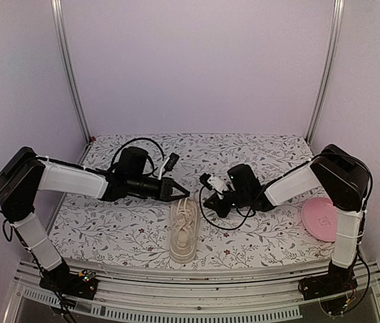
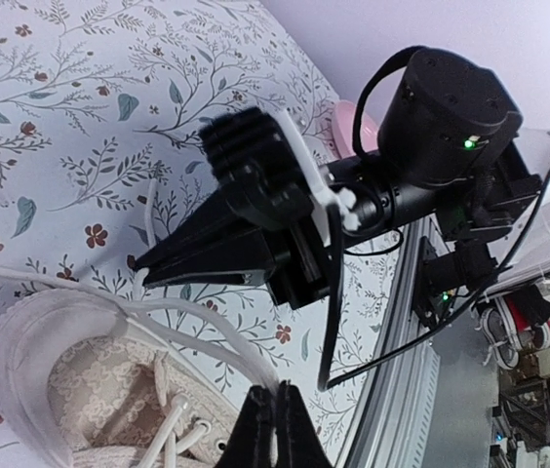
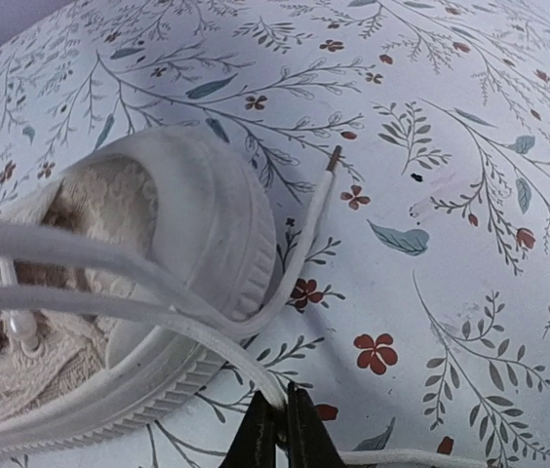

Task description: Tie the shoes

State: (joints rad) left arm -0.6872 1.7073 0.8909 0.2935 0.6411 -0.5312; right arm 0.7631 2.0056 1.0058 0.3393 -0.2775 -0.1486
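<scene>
The cream sneaker (image 1: pixel 182 230) lies on the floral table, its toe end toward the back. My left gripper (image 1: pixel 182 194) is over the toe end, shut on a white lace (image 2: pixel 218 349) that runs across the shoe's toe (image 2: pixel 72 382). My right gripper (image 1: pixel 207 200) is just right of the toe, low over the table, shut on the other lace (image 3: pixel 218 343), which crosses the toe (image 3: pixel 197 229). A loose lace end with its aglet (image 3: pixel 333 160) lies on the table beside the toe. In the left wrist view the right gripper (image 2: pixel 148 266) is just beyond the shoe.
The round pink plate (image 1: pixel 321 219) lies at the right edge of the table by the right arm's base; it also shows in the left wrist view (image 2: pixel 349 121). The table's near edge has a metal rail (image 1: pixel 197 296). Purple walls enclose the back and sides.
</scene>
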